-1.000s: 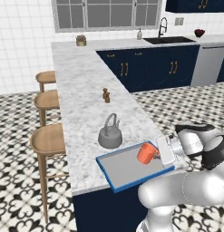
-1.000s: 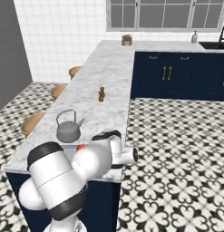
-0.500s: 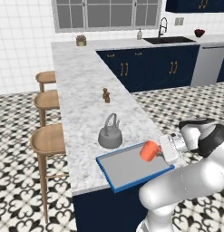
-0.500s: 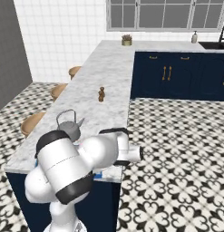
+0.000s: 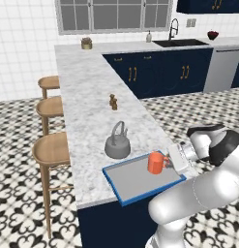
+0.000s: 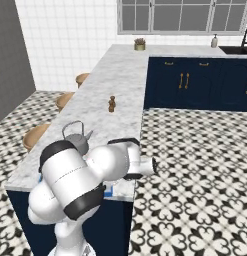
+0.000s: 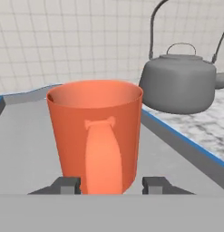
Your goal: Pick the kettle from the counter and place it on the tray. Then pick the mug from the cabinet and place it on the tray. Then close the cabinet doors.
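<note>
Partly hidden behind arm in right base view: tray (image 5: 122, 181). Mug (image 7: 96, 133) upright on tray, frame centre, between parted gripper (image 7: 110, 185) fingertips, contact unclear. Kettle (image 5: 117, 143) on counter (image 5: 87, 89), off tray.

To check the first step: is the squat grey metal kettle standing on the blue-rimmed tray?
No, the grey kettle stands on the marble counter beside the tray.

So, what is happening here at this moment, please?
The robot's gripper is at the orange mug, which stands upright on the blue-rimmed tray at the counter edge. Its fingers sit on either side of the mug's handle, apart from it. The kettle is on the counter just beside the tray, not on it.
</note>
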